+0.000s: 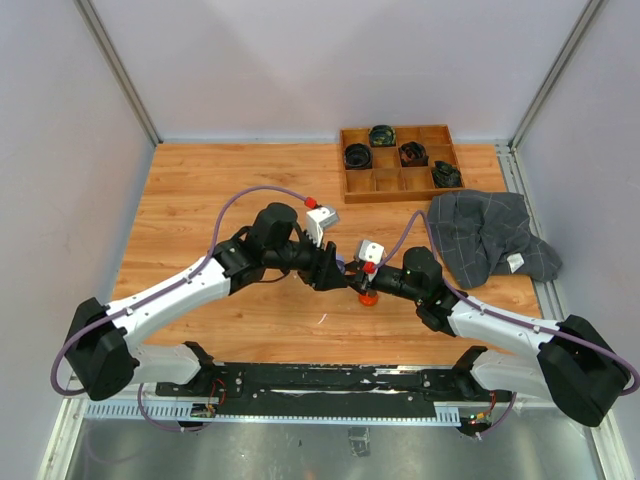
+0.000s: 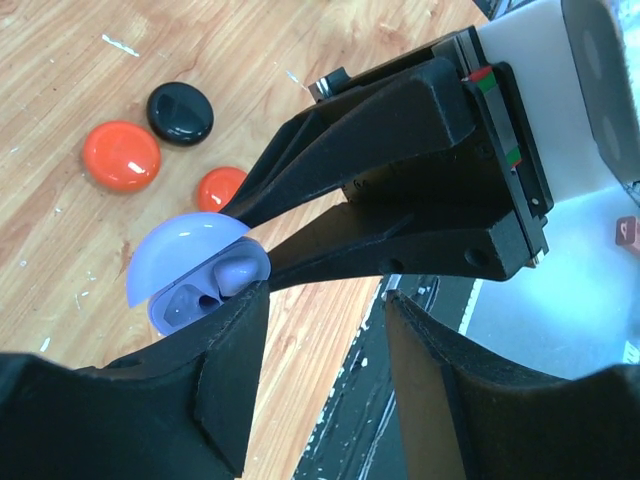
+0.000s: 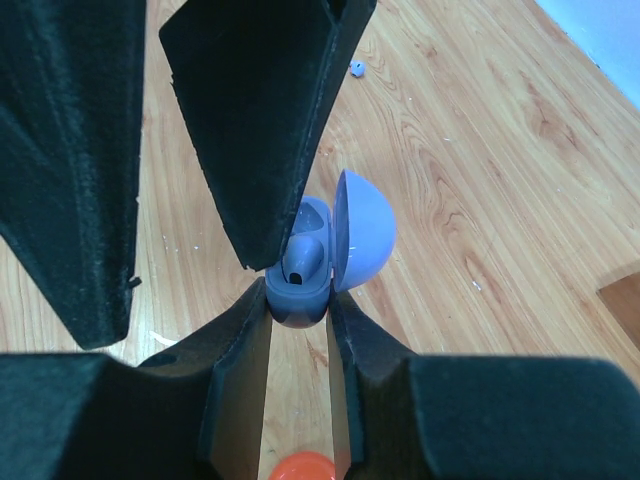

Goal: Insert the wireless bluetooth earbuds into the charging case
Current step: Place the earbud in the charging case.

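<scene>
So the open lilac charging case point(image 3: 360, 230) is pinched at its base by the right gripper point(image 3: 298, 302). Jaws of the left gripper point(image 2: 325, 310) are spread, one finger point(image 3: 260, 130) set against the earbud point(image 2: 238, 272) inside.

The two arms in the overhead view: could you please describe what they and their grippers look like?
The left arm and right arm have white link shells, black joints and bulky black bases. A purple cable loops along each, ending in a red plug by a white wrist camera box. The left gripper and right gripper are black, with long wedge-shaped matte fingers.
</scene>
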`<state>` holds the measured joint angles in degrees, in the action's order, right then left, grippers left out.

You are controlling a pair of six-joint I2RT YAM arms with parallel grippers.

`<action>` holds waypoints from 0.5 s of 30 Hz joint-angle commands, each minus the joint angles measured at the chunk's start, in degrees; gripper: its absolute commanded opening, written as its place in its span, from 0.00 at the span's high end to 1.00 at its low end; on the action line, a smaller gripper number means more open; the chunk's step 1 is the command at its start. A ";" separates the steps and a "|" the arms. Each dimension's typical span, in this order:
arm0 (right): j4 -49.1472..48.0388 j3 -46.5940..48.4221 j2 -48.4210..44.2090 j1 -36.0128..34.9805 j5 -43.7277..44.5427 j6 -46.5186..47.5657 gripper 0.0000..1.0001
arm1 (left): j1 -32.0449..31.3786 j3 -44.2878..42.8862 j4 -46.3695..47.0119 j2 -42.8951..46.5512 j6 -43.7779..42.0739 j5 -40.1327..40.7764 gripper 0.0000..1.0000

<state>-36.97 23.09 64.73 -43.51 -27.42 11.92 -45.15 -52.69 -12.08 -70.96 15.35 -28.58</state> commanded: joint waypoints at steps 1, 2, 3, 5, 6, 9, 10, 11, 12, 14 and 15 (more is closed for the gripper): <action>-1.70 1.93 -0.19 -0.89 -0.48 -0.76 0.99 | -0.27 -2.93 1.57 -0.26 1.26 -0.16 0.45; -1.69 1.95 -0.03 -0.95 -0.45 -0.76 0.99 | -0.25 -3.21 1.00 -0.05 1.26 0.63 0.45; -1.70 1.93 0.07 -0.88 -0.44 -0.83 0.99 | -0.29 -3.54 0.33 0.25 1.23 1.53 0.44; -1.68 2.03 0.34 -0.96 -0.21 -1.00 0.99 | -0.16 -3.97 -1.27 0.85 1.25 3.93 0.44; -1.70 1.98 0.51 -0.91 -0.06 -1.14 0.99 | 0.06 -4.15 -1.96 1.35 1.27 5.13 0.44; -1.79 1.93 0.87 -0.83 1.06 -1.28 0.99 | 2.26 -3.69 -3.32 3.23 2.49 8.09 0.44; -1.77 1.87 0.98 -0.87 1.69 -1.31 0.99 | 3.63 -3.08 -3.54 4.07 3.20 8.83 0.44; -1.83 1.81 1.14 -0.81 2.21 -1.29 0.99 | 4.98 -2.55 -3.75 4.96 3.62 9.62 0.44; -1.87 1.77 1.31 -0.76 2.70 -1.29 0.99 | 6.59 -2.17 -3.92 5.62 3.80 10.78 0.44; -2.06 1.55 1.64 -0.72 3.49 -1.15 0.99 | 10.01 -1.13 -5.06 6.80 3.89 13.60 0.43; -2.13 1.42 1.85 -0.76 3.82 -1.00 0.99 | 12.09 -0.72 -5.66 7.16 3.82 14.94 0.43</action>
<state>-37.06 23.09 65.82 -43.51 -25.96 11.53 -38.68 -54.76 -15.49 -66.83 18.17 -20.27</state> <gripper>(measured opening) 0.260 0.568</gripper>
